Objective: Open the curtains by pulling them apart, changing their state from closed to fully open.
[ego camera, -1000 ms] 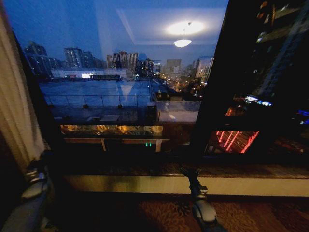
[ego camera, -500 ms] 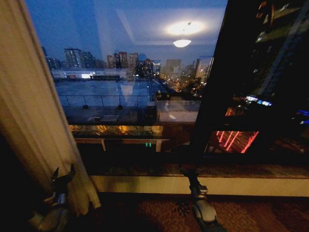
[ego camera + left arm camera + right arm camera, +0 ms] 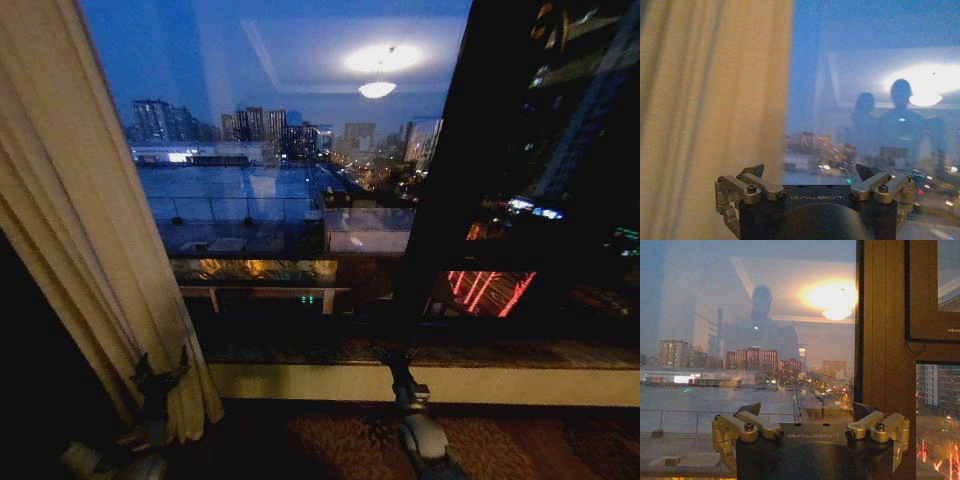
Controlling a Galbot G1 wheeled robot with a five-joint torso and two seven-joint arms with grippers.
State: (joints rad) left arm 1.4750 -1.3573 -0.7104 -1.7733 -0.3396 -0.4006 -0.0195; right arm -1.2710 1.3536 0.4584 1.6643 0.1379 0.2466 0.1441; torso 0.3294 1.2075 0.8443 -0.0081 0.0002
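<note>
One off-white pleated curtain panel [image 3: 70,230] hangs at the left, its edge slanting down to the sill. My left gripper [image 3: 161,362] is low in front of the panel's bottom edge, open. In the left wrist view the curtain [image 3: 700,100] lies beside one side of the left gripper [image 3: 810,172], with the curtain's edge and window glass showing between its fingers. My right gripper [image 3: 384,352] points at the sill near the centre, apart from any fabric. The right wrist view shows the right gripper [image 3: 807,412] open and empty, facing the glass.
The bare window [image 3: 300,150] shows a night city and reflects a ceiling lamp [image 3: 378,88]. A dark vertical window frame [image 3: 440,200] stands right of centre. The pale sill [image 3: 400,382] runs across below, with patterned carpet [image 3: 300,440] in front.
The curtain panel's lower edge has shifted to the right, covering more of the window's left side. My left gripper has moved right along with it. The right arm has not moved.
</note>
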